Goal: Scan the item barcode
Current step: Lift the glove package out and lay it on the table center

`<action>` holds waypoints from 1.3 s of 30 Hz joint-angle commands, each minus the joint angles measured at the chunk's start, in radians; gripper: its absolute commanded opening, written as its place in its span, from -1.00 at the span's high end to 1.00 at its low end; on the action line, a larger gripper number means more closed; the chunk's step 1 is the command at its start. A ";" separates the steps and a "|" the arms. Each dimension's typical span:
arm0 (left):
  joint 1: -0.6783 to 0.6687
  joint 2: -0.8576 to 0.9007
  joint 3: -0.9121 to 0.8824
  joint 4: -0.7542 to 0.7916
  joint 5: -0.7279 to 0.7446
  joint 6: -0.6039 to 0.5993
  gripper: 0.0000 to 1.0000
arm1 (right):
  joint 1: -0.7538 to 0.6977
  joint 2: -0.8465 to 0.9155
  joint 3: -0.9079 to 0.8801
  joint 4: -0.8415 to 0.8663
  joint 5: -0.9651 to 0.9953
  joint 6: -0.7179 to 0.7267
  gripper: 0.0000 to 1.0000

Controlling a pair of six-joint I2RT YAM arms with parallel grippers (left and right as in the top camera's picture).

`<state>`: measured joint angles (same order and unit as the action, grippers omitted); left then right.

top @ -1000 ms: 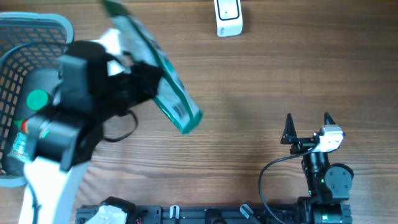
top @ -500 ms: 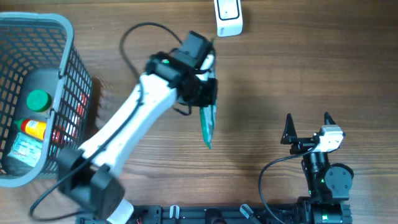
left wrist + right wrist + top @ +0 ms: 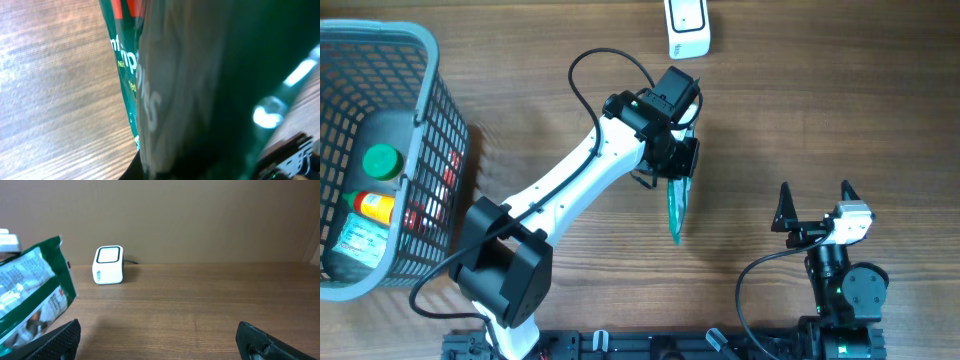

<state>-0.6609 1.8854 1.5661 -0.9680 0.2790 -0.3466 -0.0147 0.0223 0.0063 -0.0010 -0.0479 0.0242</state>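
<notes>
We see the left fingers clamped on one end of a green packet. The packet hangs edge-on to the overhead camera over the middle of the worktop, its free end pointing toward the near edge. We cannot tell whether that end touches the wood.

From the right wrist the packet shows at the left, tilted, with a printed face turned toward that camera. In the left wrist view it fills the middle and right of the frame (white lettering and a red patch on green film), too close for us to make out the fingers there.

The white scanner stands at the far edge of the worktop, roughly in line with the packet but well apart from it. It also shows in the right wrist view.

The right fingers stand spread wide at the near right, aimed toward the far edge.

A grey basket sits at the left, holding a green-capped container among other items.
</notes>
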 commanded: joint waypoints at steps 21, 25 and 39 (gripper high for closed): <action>-0.003 0.009 -0.306 0.283 0.015 -0.290 0.58 | 0.005 0.001 0.000 0.002 0.003 -0.010 -0.99; 0.014 0.000 -0.306 0.267 0.016 -0.290 0.38 | 0.005 0.001 0.000 0.002 0.003 -0.010 -0.99; 0.212 -0.145 -0.305 0.147 -0.124 -0.287 -0.25 | 0.005 0.001 0.000 0.002 0.003 -0.010 -0.99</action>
<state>-0.4763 1.7668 1.2686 -0.8116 0.1959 -0.6361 -0.0147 0.0223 0.0063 -0.0010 -0.0475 0.0238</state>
